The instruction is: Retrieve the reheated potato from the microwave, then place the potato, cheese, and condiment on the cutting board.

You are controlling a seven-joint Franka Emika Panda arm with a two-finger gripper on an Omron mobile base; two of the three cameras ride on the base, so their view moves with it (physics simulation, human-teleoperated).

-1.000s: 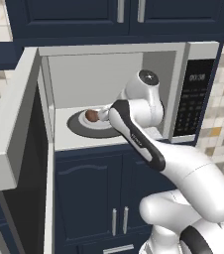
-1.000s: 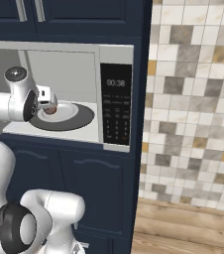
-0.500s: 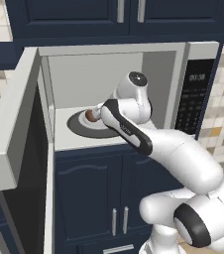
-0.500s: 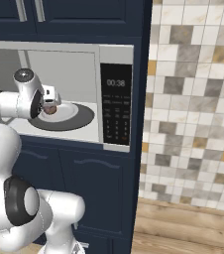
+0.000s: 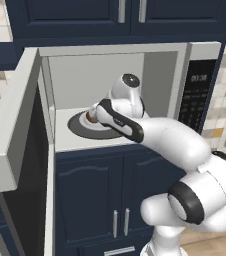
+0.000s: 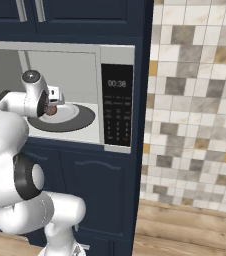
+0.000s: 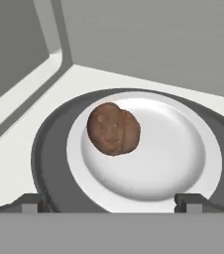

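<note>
1. The potato [image 7: 113, 128] lay on a white plate [image 7: 183, 163] over the dark turntable [image 7: 49, 149] inside the microwave [image 5: 205, 55].
2. The tool [image 7: 111, 201] hung wide open and empty near the potato.
3. The microwave's door [image 5: 10, 130] stood swung open.

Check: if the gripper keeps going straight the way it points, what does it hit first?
Most likely the small reddish-brown potato on the white plate in the microwave. The open gripper frames it slightly left of centre; depth is unclear.
</note>
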